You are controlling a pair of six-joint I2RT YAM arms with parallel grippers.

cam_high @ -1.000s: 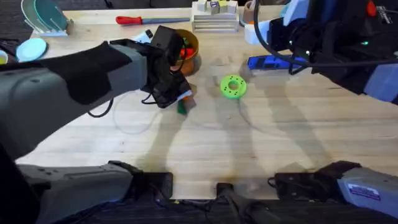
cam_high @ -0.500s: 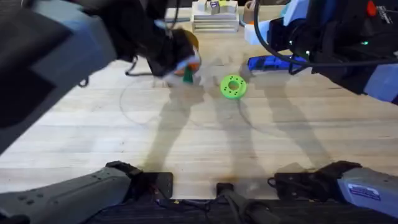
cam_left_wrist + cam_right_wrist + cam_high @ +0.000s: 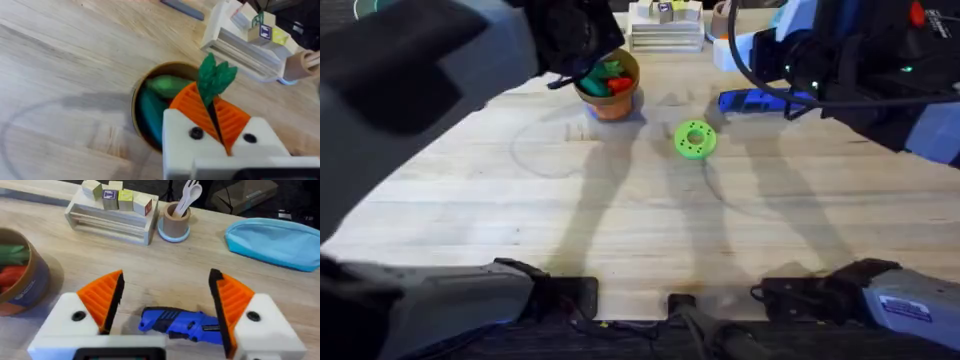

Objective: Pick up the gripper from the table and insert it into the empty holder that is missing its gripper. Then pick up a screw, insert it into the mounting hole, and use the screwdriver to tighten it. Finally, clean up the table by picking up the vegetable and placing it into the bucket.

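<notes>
Your left gripper (image 3: 216,120) is pinching the vegetable (image 3: 215,77) right now, its orange pads (image 3: 192,107) pressed together on the stalk with the dark green leafy end poking up between them, and it hangs directly above the bucket (image 3: 134,107). From overhead you see the left arm looming large and dark across the upper left, with the bucket (image 3: 611,100) just beyond it on the table (image 3: 640,220), red and green toy pieces sitting inside. In the left wrist view, that pot already holds a pale green piece and a teal one beneath the pads. Over on your right side, the right gripper (image 3: 166,310) is spread wide, orange ribbed pads (image 3: 106,297) well apart, and the screwdriver (image 3: 180,324) lies on the wood between them, untouched by either finger. Overhead, the blue screwdriver (image 3: 752,100) rests near the far right, and the lime-green disc (image 3: 695,139) lies between it and the bucket. Behind the screwdriver you have the block rack (image 3: 112,210), the beige cup (image 3: 175,221) with white utensils, and a light blue pouch (image 3: 272,237).
</notes>
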